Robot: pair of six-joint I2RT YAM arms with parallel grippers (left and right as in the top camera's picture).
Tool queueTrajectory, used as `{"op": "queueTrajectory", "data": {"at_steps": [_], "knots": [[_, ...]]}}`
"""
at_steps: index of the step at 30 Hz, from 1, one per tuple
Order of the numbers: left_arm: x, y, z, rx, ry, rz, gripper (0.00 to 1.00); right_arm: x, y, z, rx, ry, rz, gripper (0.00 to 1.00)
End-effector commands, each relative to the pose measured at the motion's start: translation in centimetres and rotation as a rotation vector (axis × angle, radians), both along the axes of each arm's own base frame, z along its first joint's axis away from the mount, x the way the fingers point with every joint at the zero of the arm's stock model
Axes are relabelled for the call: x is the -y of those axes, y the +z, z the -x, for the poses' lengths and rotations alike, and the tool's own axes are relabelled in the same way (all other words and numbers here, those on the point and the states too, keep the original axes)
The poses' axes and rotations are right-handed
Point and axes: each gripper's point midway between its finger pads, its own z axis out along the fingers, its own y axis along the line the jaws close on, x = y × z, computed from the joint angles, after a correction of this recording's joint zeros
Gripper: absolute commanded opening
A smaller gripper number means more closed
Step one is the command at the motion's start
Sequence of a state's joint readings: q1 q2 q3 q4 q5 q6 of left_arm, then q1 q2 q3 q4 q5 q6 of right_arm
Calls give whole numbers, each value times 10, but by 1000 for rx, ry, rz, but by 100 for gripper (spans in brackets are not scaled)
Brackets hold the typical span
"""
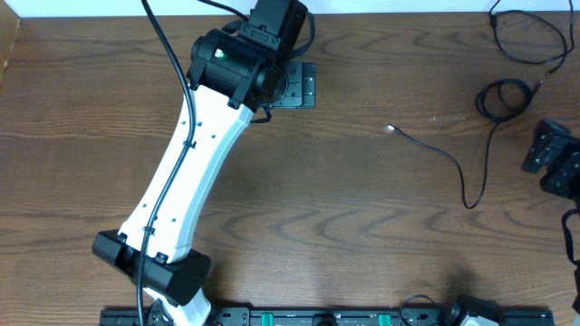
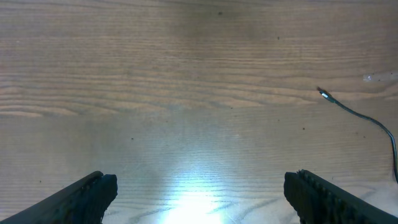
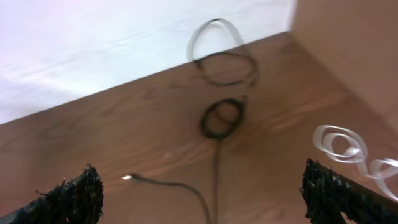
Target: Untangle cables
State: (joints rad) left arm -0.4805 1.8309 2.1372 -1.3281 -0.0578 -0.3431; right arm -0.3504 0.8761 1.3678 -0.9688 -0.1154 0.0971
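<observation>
Overhead, the right end effector (image 1: pixel 555 161), just beside the small black coil (image 1: pixel 504 98), is sliced by the picture's edge. The looser black loops (image 1: pixel 526 41) beyond the coil run out of frame. The right wrist view is blurred throughout. There the white cable (image 3: pixel 343 147) near the coil is smeared and cut off, and the plug (image 3: pixel 127 178) on the cord leading from the coil is too small to identify.

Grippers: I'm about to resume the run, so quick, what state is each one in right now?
Left gripper: open, jaws wide, holding nothing.
Right gripper: open, jaws wide, holding nothing.
</observation>
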Motion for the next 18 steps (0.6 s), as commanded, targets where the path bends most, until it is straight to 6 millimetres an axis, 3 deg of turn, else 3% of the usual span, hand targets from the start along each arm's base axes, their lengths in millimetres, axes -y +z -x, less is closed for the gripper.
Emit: {"op": "queueTrajectory", "data": {"at_steps": [1,9,15,18], "knots": [[-2,1,-1,1,13,3,94,-25,0,0,11,133,-51,99],[-2,1,-1,1,13,3,94,-36,-39,26,-42,154,-43,99],[-2,1,-1,1,13,3,94,-67,-55,36,141,299,-39,99],[-2,1,-1,1,13,3,94,-71,-69,44,198,295,-39,99]]}}
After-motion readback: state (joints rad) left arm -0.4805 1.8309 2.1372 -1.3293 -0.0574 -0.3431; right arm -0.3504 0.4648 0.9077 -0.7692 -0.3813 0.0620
